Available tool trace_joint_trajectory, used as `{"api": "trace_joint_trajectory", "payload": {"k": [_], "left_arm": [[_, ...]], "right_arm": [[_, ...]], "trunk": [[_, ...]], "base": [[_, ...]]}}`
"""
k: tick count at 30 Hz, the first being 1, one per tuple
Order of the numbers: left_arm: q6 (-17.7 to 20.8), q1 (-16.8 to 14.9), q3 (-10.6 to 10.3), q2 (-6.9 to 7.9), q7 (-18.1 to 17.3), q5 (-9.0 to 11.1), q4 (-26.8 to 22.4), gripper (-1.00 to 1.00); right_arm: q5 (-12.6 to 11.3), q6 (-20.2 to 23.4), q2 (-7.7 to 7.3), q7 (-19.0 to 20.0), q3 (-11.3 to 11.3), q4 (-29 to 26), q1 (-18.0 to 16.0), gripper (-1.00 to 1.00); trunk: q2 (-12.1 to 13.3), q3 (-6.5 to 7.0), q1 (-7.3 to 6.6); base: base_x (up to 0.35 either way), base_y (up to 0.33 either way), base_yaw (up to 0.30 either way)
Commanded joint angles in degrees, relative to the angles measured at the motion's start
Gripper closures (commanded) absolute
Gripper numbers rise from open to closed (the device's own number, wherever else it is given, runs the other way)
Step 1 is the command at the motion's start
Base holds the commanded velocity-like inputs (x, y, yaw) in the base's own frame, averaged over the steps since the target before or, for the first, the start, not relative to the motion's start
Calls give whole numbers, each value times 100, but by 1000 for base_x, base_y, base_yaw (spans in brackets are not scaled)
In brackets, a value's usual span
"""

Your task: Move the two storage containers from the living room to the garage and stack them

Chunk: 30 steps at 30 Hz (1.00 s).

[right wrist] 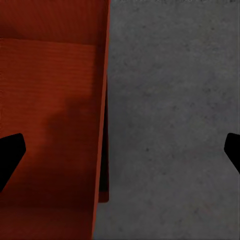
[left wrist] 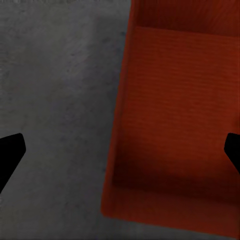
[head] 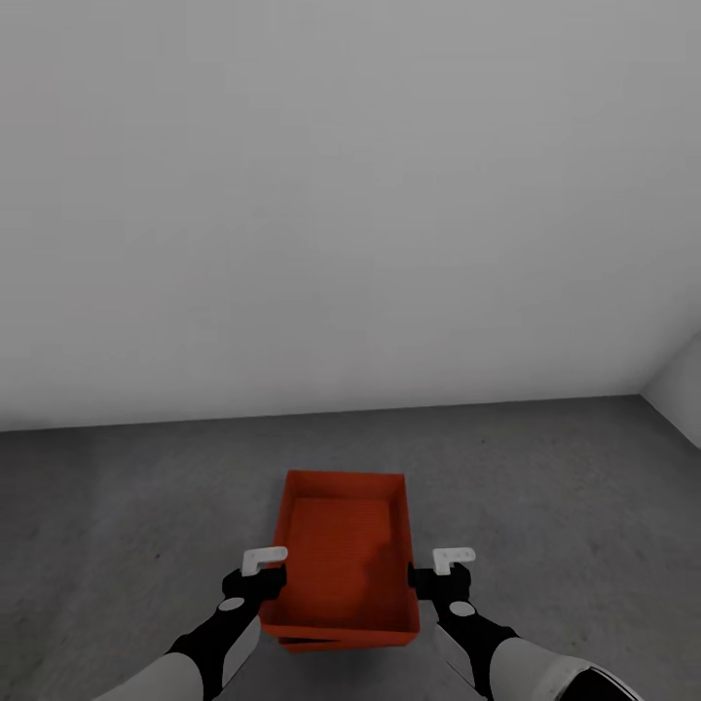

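- Location: a bare room with a plain pale grey wall and a dark grey, rough, concrete-like floor. A second wall meets the first in a corner at about 3 o'clock in the head view.
- Task object: an orange-red, rectangular, lidless storage container with smooth walls sits at roughly 6 o'clock in the head view, directly ahead of the robot and between its two arms.
- Beneath the near edge of that container, a strip of a second orange-red container is visible; the upper one appears to sit on top of it. In the right wrist view a lower red edge projects just beyond the upper container's wall, consistent with a stacked pair. How squarely the two are aligned cannot be told.
- The upper container's interior is bare, with shadows across its base.
- Left gripper: at about 7 o'clock, over the container's left wall. In the left wrist view its dark fingertips stand wide apart, straddling the wall, one over the floor and one over the interior. It holds nothing.
- Right gripper: at about 5 o'clock, over the container's right wall. In the right wrist view its fingertips are likewise spread, clamping nothing.
- Contact between either gripper and the container's walls cannot be confirmed.
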Motion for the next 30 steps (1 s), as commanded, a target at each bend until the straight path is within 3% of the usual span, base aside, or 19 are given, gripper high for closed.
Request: {"api": "trace_joint_trajectory", "payload": {"k": [1,30], "left_arm": [[-23,-3,-50,2,30,59,6,-100],[-16,-1,-44,2,30,62,10,-100]], "right_arm": [[-47,-16,2,-20,49,3,-3,-100],[-47,-9,2,-32,49,8,-3,-100]], "trunk": [[39,14,-22],[1202,535,-659]], "base": [[0,0,0],[0,0,0]]}}
